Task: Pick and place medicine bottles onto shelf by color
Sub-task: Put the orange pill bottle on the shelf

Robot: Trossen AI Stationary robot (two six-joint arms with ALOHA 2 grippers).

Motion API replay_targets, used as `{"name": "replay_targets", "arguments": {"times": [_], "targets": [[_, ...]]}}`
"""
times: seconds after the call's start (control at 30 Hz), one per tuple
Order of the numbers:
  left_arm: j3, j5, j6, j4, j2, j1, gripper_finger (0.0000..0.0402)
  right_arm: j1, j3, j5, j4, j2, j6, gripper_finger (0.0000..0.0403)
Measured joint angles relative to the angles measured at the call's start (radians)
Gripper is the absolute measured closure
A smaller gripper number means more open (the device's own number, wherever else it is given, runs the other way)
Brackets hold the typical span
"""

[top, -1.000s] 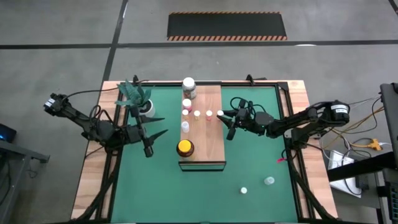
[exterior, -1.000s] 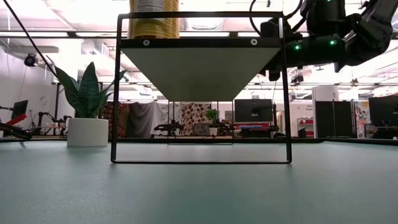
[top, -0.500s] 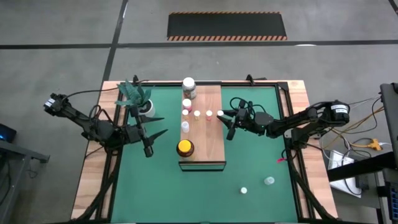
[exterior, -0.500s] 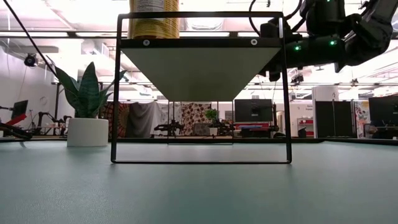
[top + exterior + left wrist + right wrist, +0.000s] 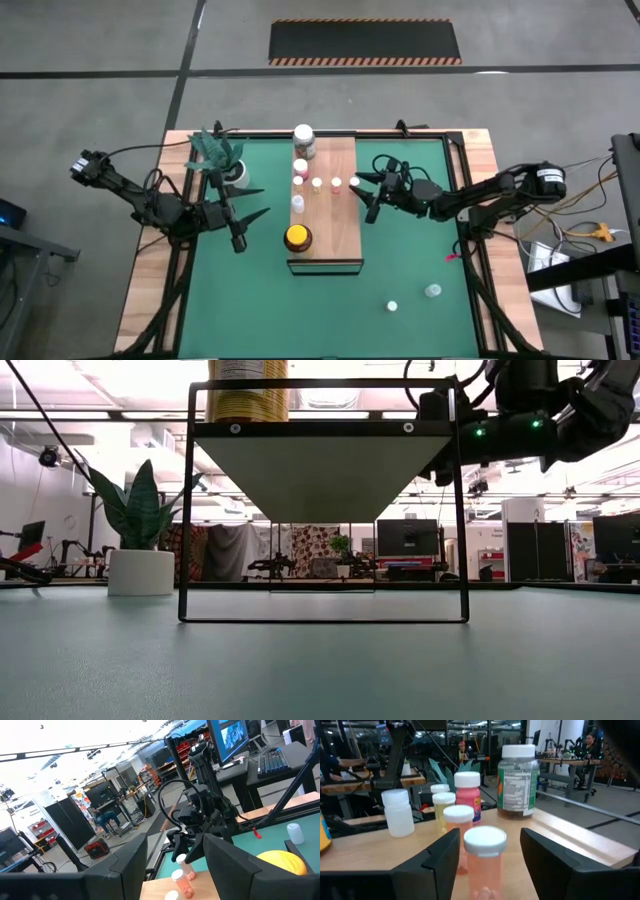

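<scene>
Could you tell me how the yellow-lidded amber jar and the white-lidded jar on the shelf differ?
The yellow-lidded amber jar stands near the shelf's front end, apart from the rest; the white-lidded jar stands at the far end, beside the small bottles. Lids differ: yellow against white. Both stand upright on the shelf, bigger than the small bottles.

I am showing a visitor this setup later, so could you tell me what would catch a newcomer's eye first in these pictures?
Probably the wooden shelf in the middle of the green mat, with a row of small bottles across it and a yellow-lidded amber jar at its near end. The right gripper stands open at the shelf's right edge, around a small white-capped bottle. The left gripper waits open left of the shelf, near a potted plant.
</scene>
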Motion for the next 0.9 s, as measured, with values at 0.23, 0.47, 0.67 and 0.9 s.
{"name": "replay_targets", "arguments": {"times": [0.23, 0.47, 0.67, 0.9], "targets": [[0.0, 0.0, 0.0, 0.0, 0.0, 0.0, 0.0224, 0.0, 0.0, 0.0, -0.055, -0.063, 0.012, 0.0202], [-0.001, 0.0, -0.001, 0.0, 0.025, 0.0, 0.0223, 0.026, 0.0, -0.002, -0.128, -0.167, 0.052, 0.0202], [-0.001, 0.0, -0.002, 0.0, 0.072, 0.0, 0.0223, 0.109, 0.0, -0.002, -0.193, -0.301, 0.053, 0.0202], [0.0, 0.001, -0.028, -0.001, 0.104, 0.0, 0.0223, 0.256, 0.096, -0.002, -0.484, -0.379, 0.092, 0.0202]]}}
